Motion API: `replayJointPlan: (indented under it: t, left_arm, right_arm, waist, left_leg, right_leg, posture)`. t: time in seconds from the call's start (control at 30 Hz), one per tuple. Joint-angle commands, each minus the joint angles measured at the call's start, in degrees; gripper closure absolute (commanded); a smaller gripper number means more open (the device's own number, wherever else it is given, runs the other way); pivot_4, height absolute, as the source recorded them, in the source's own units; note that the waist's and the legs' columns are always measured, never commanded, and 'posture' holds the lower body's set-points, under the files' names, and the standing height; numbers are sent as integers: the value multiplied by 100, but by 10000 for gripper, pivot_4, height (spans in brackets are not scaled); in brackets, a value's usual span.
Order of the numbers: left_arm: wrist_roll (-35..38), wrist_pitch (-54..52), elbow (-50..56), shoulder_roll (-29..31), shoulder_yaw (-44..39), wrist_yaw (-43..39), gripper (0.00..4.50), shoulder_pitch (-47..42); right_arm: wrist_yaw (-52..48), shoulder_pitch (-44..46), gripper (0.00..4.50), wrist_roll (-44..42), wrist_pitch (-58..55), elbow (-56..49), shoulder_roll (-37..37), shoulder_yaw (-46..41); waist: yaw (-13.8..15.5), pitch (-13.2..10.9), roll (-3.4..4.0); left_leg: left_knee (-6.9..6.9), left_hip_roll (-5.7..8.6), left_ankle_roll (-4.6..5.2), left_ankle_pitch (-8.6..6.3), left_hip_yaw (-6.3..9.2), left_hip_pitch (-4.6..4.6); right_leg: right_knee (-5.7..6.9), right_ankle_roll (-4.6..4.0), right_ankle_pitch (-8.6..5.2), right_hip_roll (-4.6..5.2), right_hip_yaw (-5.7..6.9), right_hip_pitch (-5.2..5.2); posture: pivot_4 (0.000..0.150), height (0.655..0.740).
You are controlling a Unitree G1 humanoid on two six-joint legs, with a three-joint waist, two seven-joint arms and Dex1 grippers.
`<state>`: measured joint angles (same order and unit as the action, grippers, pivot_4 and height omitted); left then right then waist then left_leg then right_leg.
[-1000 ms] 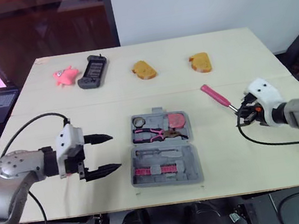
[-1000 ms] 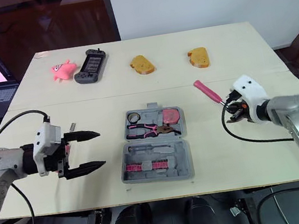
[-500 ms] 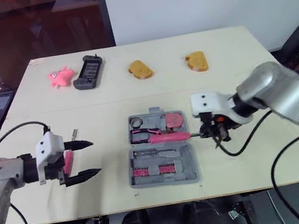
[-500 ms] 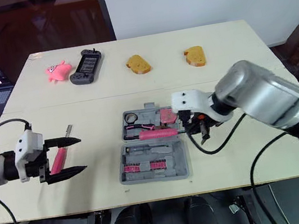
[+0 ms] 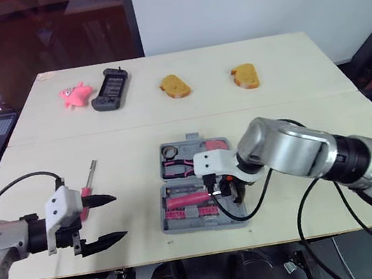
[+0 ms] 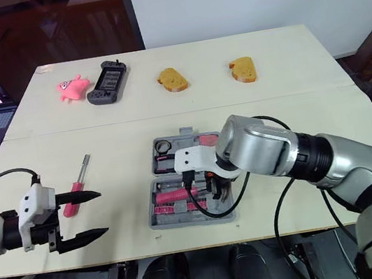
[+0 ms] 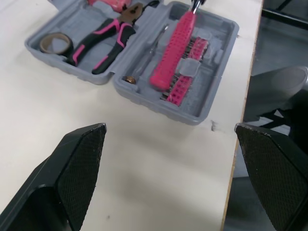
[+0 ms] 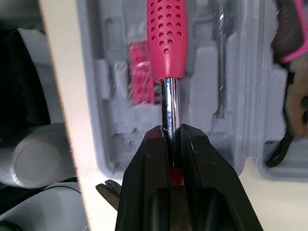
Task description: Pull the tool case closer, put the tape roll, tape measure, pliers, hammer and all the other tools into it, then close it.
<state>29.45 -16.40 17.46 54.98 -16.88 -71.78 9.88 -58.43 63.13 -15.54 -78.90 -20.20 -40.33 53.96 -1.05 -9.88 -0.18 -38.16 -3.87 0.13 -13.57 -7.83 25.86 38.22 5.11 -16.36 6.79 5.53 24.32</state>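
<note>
Pink-handled hammer [image 8: 166, 33], probably — pinched by its shaft in the right claw [image 8: 168, 131] over the tool case [image 7: 216, 77] — needs lowering and release; left claw [image 5: 119, 215] gapes open.

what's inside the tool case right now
Tape roll, pliers, tape measure, a bit strip and the hammer the right gripper holds by its shaft. The handle covers part of the bits; its head is partly hidden.

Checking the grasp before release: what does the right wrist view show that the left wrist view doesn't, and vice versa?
Right wrist view: the right end effector shut on the pink-handled tool at its metal shaft. Left wrist view: the tape roll in the tool case, the left end effector open. Both: that tool over the case, pliers beside it.
</note>
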Motion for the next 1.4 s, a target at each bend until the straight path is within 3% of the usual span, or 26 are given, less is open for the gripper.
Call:
replayJointPlan:
  t: [0.03, 1.0, 1.17, 1.3, 1.33, 1.4]
  left_arm:
    - [91, -44, 202, 46, -222, 40, 0, 44]
    - [54, -82, 305, -12, -142, 169, 0, 82]
    - [43, -73, 248, -5, -86, 151, 0, -4]
    - [39, -63, 218, -4, -43, 134, 0, -44]
    - [41, -61, 210, -5, -38, 128, 0, -51]
    - [36, -53, 188, -2, -23, 113, 0, -73]
  right_arm:
    - [95, 142, 44372, 102, 158, 150, 96, 90]
    - [471, -226, 44372, 325, 518, 905, 751, 240]
    - [531, -207, 25131, 330, 453, 940, 766, 162]
    - [329, 8, 3841, -114, -57, 558, 692, -399]
    - [287, 41, 353, -240, -154, 446, 667, -639]
    - [290, 19, 353, -409, -190, 320, 627, -1112]
  waist:
    - [7, 0, 0]
    - [-15, 2, -3]
    - [-10, 2, -3]
    - [6, 2, -3]
    - [8, 2, -3]
    - [5, 2, -3]
  left_leg:
    - [0, 0, 0, 0, 0, 0]
    - [2, -2, -4, 2, -3, 0]
    - [2, -2, -4, 2, -3, 0]
    - [2, -2, -3, 2, -4, 1]
    - [1, -1, -3, 2, -3, 2]
    - [1, -1, -2, 1, -2, 1]
  right_leg:
    - [0, 0, 0, 0, 0, 0]
    - [5, 0, 0, -7, 0, 2]
    - [5, 0, 0, -7, 0, 2]
    - [5, 0, 0, -6, 0, 2]
    - [5, 0, 0, -6, 0, 2]
    - [5, 0, 0, -6, 0, 2]
  posture:
    - [1500, 7188]
    - [1500, 7188]
    - [1500, 7188]
    - [1500, 7188]
    - [1500, 7188]
    - [1500, 7188]
